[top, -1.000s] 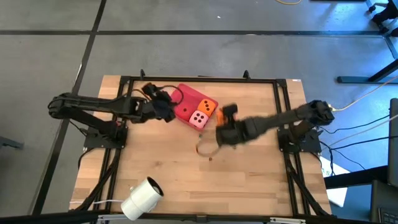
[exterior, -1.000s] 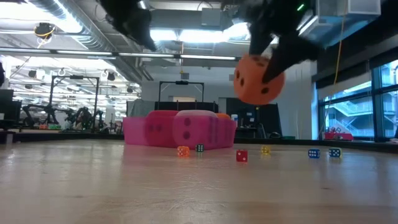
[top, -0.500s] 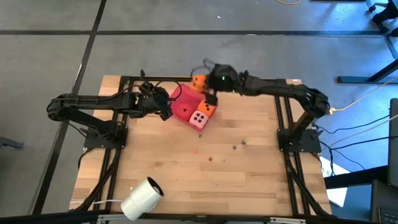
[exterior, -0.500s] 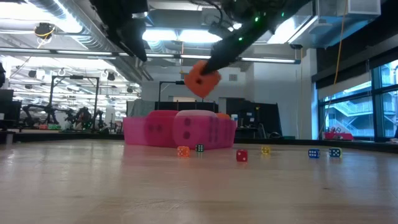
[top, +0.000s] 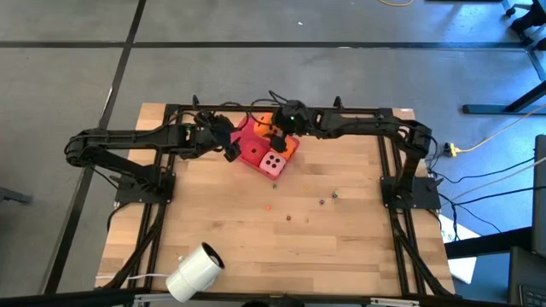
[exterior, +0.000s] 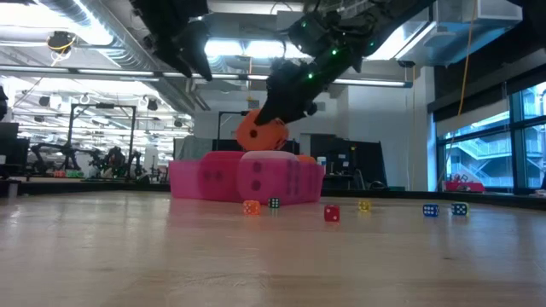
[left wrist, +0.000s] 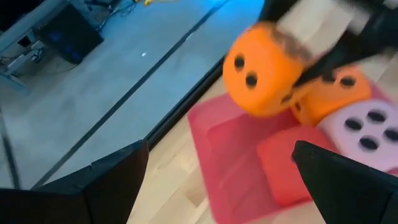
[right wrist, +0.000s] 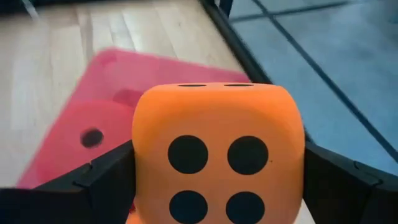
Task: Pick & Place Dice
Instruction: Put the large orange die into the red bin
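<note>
My right gripper (top: 277, 128) is shut on an orange die (right wrist: 217, 149) and holds it just above the far part of the flat red tray (top: 241, 136). In the tray lie a pink die (top: 273, 163), a second orange die (top: 290, 147) and a red die (left wrist: 292, 168). My left gripper (top: 230, 147) hovers open at the tray's left side with nothing between its fingers (left wrist: 93, 180). In the low view the held die (exterior: 260, 132) hangs over the pink die (exterior: 273, 177). My right gripper pinches the orange die by two opposite side faces (right wrist: 144, 168), one finger (right wrist: 102, 180) on each side. The fingers come slanting down from the table's right. The die is lifted clear above the tray, a face with dark pips toward the wrist camera.
Several tiny coloured dice (top: 288, 217) lie scattered on the wooden table in the middle and toward the right. A white roll (top: 194, 269) lies near the front left edge. A black frame (top: 256, 108) runs along the table's far edge behind the tray.
My right gripper has carried the orange die from over the table's middle toward the far edge, then left and down over the red tray, its wrist rolling on the way. My left gripper has shifted slightly toward the tray.
</note>
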Controlling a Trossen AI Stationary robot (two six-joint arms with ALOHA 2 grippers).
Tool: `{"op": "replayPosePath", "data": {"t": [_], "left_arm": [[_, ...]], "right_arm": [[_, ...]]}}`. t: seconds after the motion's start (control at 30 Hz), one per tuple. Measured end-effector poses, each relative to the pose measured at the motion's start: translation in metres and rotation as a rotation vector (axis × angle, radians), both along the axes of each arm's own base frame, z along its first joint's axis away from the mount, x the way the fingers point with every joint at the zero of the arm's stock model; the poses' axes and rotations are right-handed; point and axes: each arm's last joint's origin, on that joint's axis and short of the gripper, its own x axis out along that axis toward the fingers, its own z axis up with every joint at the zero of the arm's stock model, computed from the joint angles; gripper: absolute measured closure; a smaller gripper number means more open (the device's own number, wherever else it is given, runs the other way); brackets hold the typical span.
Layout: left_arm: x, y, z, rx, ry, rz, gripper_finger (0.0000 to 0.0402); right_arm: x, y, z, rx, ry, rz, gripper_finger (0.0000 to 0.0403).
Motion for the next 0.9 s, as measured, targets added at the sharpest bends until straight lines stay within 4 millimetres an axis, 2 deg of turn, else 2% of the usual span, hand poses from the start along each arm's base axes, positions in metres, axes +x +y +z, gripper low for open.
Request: {"op": "replayPosePath", "data": {"t": [0.23,0.43,0.6,0.9], "left_arm": [[0.008,0.002,0.010,0.057,-0.087,-0.035,0.0002],[0.014,0.011,0.019,0.145,-0.118,-0.057,0.0002],[0.011,0.027,0.019,0.139,-0.131,0.023,0.0002],[0.005,0.061,0.015,0.112,-0.132,0.150,0.0002]], "right_arm": [[0.007,0.000,-0.021,0.015,0.044,0.002,0.0034],[0.008,-0.001,-0.023,-0.015,0.062,0.031,0.0012],[0.006,-0.003,-0.021,0.043,0.032,-0.028,0.0008],[0.008,-0.004,-0.026,0.009,0.054,-0.029,0.0005]]}}
